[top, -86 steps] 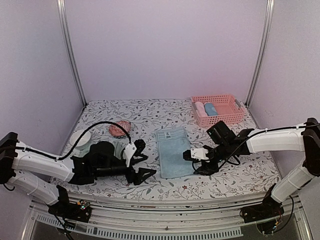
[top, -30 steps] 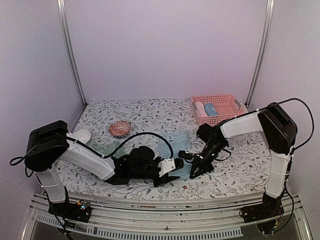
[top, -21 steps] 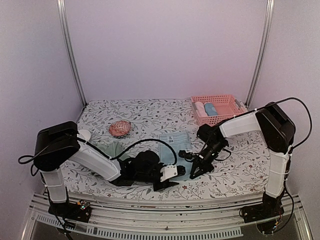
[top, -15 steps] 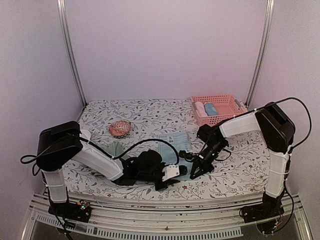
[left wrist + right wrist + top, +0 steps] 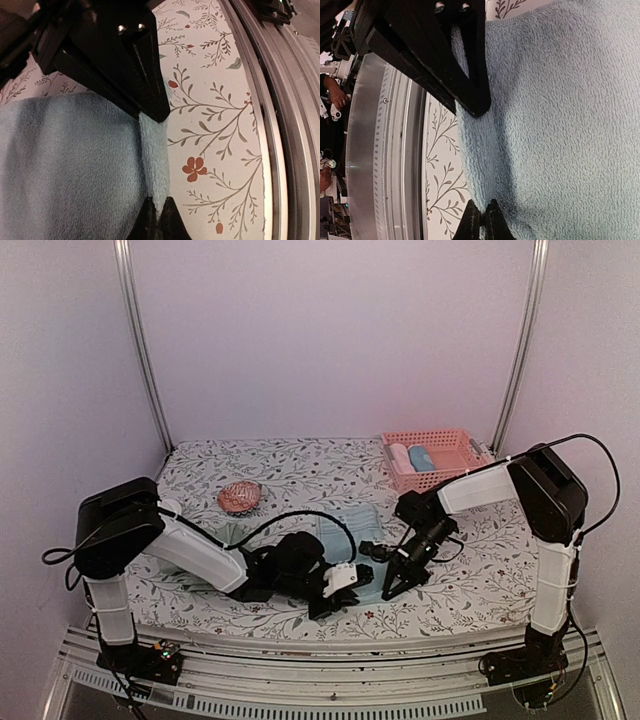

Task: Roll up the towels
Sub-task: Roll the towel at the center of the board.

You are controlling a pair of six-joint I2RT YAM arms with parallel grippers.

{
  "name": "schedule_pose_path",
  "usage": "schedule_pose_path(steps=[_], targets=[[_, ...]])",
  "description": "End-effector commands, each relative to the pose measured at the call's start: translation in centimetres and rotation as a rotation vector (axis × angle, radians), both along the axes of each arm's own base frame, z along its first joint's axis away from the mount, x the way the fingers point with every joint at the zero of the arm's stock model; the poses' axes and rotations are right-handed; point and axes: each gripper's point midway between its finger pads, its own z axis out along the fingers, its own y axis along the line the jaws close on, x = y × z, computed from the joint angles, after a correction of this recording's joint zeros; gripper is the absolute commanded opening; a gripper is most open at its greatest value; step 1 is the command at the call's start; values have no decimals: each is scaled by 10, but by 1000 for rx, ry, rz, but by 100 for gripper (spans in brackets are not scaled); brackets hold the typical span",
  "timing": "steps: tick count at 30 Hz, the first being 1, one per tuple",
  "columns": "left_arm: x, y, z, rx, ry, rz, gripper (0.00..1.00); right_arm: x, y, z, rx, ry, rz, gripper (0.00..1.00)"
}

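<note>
Item: light-blue towel (image 5: 352, 540), lying flat mid-tabletop (image 5: 300, 465), near edge just being taken up.

Left tool (image 5: 152, 165) and right tool (image 5: 479, 165): each appearing to be pinching that near hem between its fingers.

Step, by judgement: starting the roll; next, both corners needing lifting together and turning evenly away from the arms.

Container: pink basket (image 5: 470, 470), far right, holding two rolled towels (image 5: 411, 457), white and blue.

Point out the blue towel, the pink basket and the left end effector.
blue towel (image 5: 70, 165): left wrist view, flat terry surface.
pink basket (image 5: 449, 477): top external view, near wall.
left end effector (image 5: 155, 162): left wrist view, between fingertips at the towel's edge.
</note>
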Motion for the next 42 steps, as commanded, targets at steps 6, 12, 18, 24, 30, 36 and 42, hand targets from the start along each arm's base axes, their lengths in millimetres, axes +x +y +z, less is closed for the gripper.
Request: schedule_pose_path(steps=[6, 12, 18, 24, 30, 36, 42], targets=[[-6, 20, -2, -15, 486, 33, 5, -9, -6, -1, -60, 221, -51, 3], [-4, 24, -30, 10, 717, 41, 3, 2, -3, -12, -122, 283, -83, 3], [5, 30, -38, 29, 777, 102, 2, 16, -10, -29, -211, 282, -157, 3], [11, 30, -44, 79, 825, 167, 0, 33, -11, 24, -119, 156, -194, 26], [14, 32, -45, 106, 882, 238, 0, 40, -15, 68, 3, -146, -228, 31], [16, 34, -54, 117, 919, 287, 0, 21, -5, 43, -88, -599, -94, 28], [18, 34, -58, 118, 958, 326, 0, 8, 17, 35, -69, -766, -13, 23]])
